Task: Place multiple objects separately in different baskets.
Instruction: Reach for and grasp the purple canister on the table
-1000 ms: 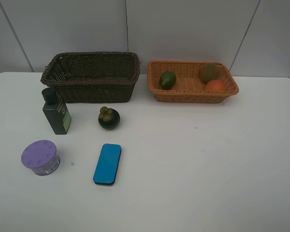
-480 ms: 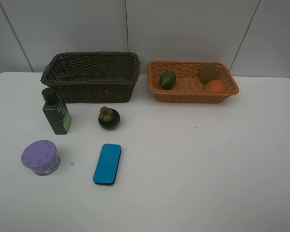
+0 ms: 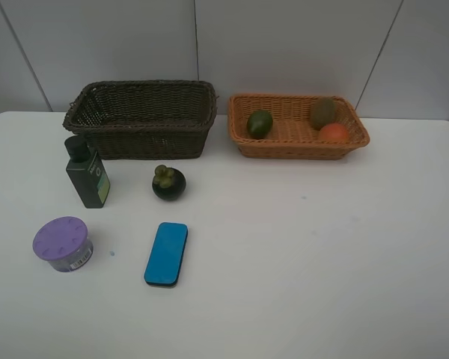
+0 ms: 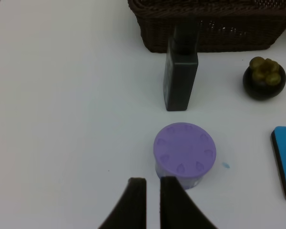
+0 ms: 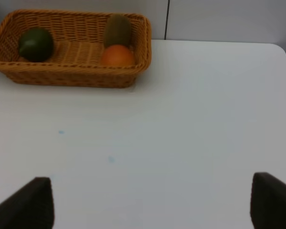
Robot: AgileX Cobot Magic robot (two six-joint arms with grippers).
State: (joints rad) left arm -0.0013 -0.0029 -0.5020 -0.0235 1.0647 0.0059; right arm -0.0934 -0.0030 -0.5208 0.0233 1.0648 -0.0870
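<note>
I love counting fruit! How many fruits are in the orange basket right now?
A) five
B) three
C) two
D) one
B: the green fruit, the kiwi and the peach all lie inside the orange basket.

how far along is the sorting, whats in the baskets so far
Done: the green fruit, kiwi and peach lie in the orange-tan basket. In hand: nothing; the left claw is shut and empty near the purple-lidded tub, the right claw open and empty. Left: the mangosteen, dark green bottle, tub and blue eraser sit on the table, outside the dark brown basket.
</note>
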